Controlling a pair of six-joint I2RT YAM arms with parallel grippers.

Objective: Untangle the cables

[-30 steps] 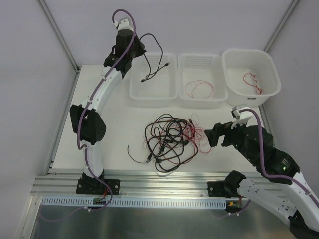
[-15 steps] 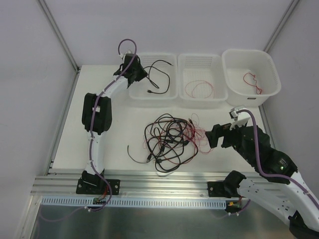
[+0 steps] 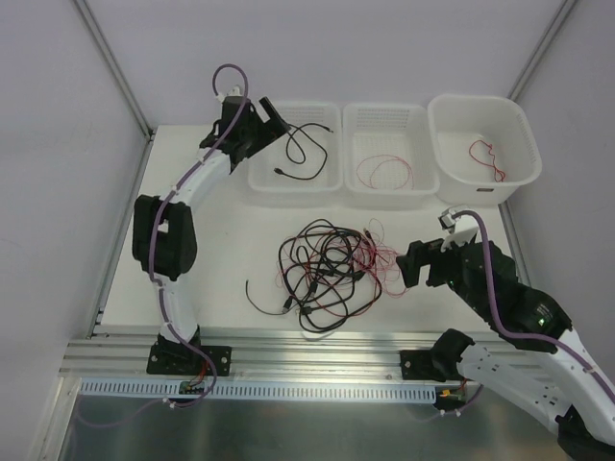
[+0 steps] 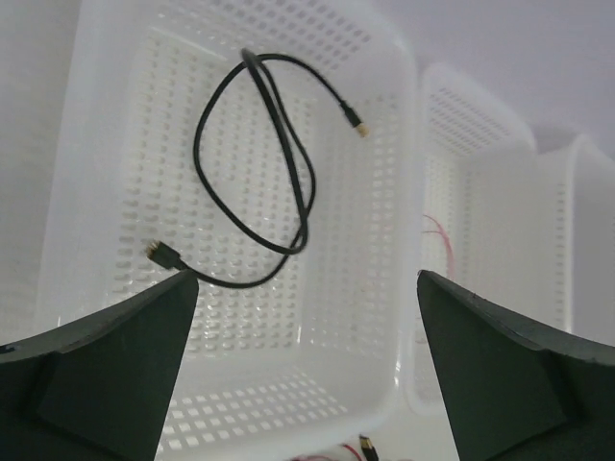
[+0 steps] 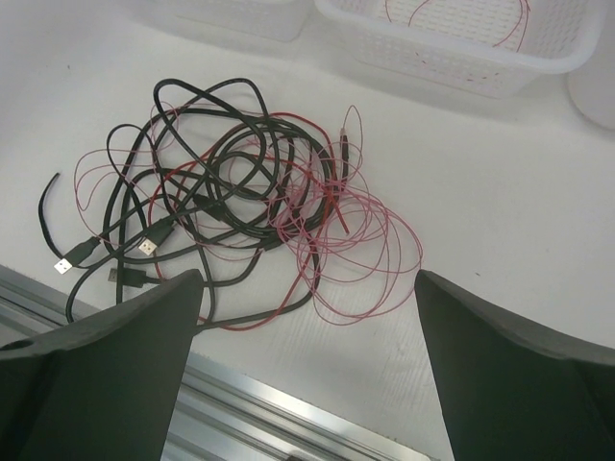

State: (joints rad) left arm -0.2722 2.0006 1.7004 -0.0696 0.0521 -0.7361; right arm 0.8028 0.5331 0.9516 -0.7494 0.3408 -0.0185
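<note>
Dropped from the left gripper point(image 4: 303, 283), whose jaws now stand wide open, one black cable point(image 4: 195, 144) lies loose in the left basket point(image 3: 288, 184). The middle basket point(image 3: 389, 199) holds a red wire point(image 3: 384, 173), and the right tub point(image 3: 480, 192) holds another red strand point(image 3: 487, 157). Remaining cables point(image 3: 327, 269) sit knotted on the table point(image 3: 231, 240), just left of the open, empty right gripper point(image 5: 307, 279). Tugging any strand risks dragging the whole knot, or snapping thin red wire caught among black loops.
</note>
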